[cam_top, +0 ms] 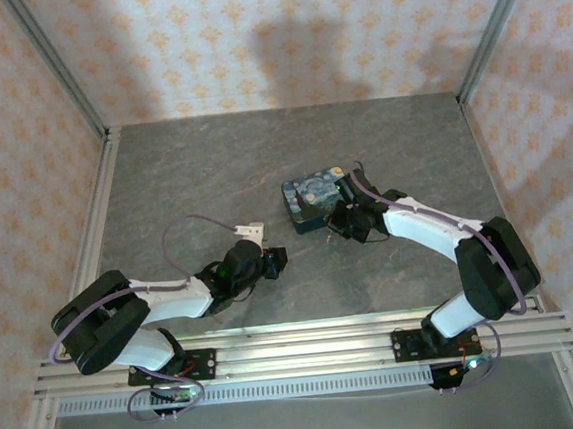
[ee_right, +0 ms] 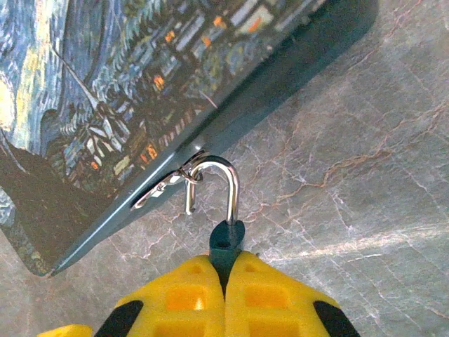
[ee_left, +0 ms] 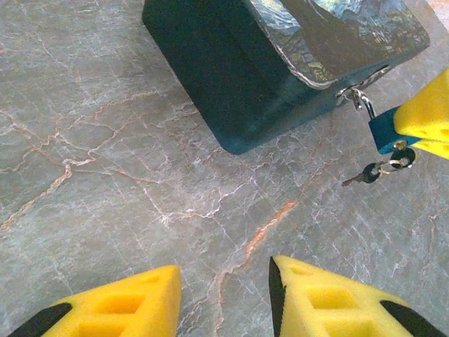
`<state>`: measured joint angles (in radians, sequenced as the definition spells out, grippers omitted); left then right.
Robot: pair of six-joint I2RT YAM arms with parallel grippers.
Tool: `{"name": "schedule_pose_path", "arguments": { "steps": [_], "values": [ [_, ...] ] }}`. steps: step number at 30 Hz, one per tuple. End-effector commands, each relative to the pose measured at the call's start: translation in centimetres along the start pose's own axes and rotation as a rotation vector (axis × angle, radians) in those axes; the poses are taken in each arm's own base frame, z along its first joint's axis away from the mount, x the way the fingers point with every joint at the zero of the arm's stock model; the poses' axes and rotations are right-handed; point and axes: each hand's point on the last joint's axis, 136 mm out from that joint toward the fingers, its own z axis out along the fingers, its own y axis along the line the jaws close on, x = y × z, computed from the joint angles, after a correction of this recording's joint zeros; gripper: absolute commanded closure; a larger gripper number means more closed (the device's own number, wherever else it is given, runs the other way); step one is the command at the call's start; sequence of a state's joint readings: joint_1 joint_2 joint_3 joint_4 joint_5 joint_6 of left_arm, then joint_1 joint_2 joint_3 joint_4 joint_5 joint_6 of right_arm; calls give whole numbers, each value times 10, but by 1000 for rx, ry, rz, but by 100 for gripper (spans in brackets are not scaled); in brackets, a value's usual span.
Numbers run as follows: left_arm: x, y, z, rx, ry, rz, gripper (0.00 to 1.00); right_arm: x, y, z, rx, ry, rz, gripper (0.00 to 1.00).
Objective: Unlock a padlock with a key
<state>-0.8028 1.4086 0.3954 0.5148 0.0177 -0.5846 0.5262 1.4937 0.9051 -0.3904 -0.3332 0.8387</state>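
My right gripper (ee_right: 228, 270) is shut on the teal body of the padlock (ee_right: 226, 246). The silver shackle (ee_right: 228, 179) stands swung open, its free end hooked through the hasp (ee_right: 165, 184) of the dark blue swirly-print box (ee_right: 126, 91). In the left wrist view the padlock (ee_left: 384, 130) sits between yellow fingers (ee_left: 424, 116), and a small key (ee_left: 361, 175) dangles on a ring under it. My left gripper (ee_left: 224, 281) hovers open over bare table, short of the box (ee_left: 231, 77), with nothing between its fingers. From above, the left gripper (cam_top: 271, 263) is left of the right gripper (cam_top: 339, 220).
The box (cam_top: 310, 200) rests mid-table on the grey marbled top (cam_top: 212, 161). A small white cable mount sits on the left arm. Patterned walls and metal rails (cam_top: 96, 221) close in the table on three sides.
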Motion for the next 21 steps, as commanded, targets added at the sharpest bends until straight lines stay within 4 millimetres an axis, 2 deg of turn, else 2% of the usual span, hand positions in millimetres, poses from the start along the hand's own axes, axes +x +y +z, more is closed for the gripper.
{"name": "schedule_pose_path", "arguments": {
  "steps": [1, 12, 21],
  "values": [
    [-10, -3, -3, 1, -18, 4, 62, -17, 13, -8, -55, -79, 35, 100],
    [-7, -2, -6, 0, -3, 9, 62, -22, 16, -6, -179, -145, 156, 100],
    [-7, 1, -9, -15, 1, 14, 62, 0, 14, 8, -229, -133, 227, 100]
  ]
}}
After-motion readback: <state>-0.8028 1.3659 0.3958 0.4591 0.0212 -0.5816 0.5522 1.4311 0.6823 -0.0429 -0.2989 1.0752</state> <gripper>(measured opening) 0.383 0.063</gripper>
